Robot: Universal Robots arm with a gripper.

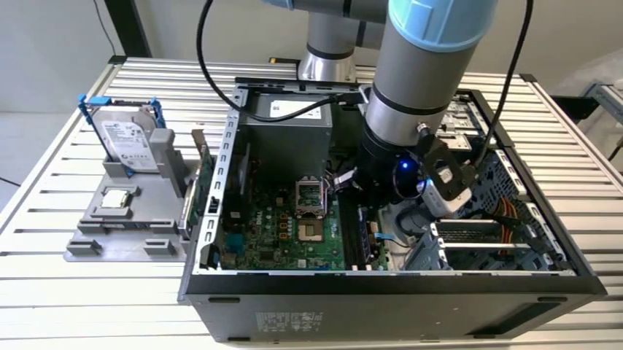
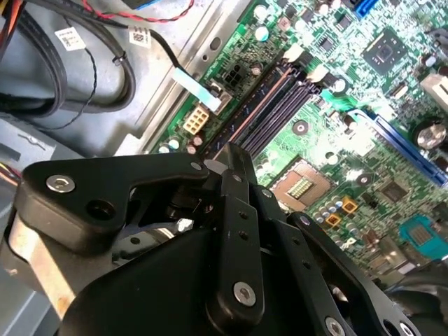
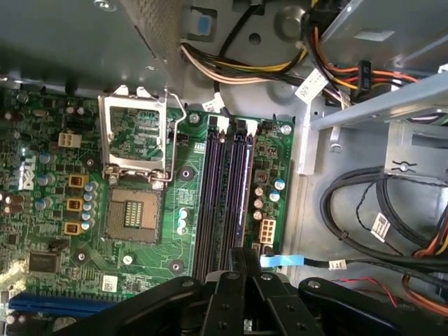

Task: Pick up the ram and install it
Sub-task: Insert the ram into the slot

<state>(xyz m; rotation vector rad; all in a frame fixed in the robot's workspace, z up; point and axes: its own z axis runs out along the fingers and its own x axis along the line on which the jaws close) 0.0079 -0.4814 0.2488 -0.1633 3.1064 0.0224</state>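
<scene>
Open computer case on slatted table: arm lowered inside. Motherboard: processor socket open, memory slots beside it. Grey holder, exterior view's left: hard drive upright, processor chip flat. Gripper: fingers closed, over the slots' end. Ram: a thin edge between the fingertips may be it; cannot tell.

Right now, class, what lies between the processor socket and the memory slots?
In the first wrist view, between the socket and the slots: a strip of green board with a screw hole and small capacitors.
</scene>
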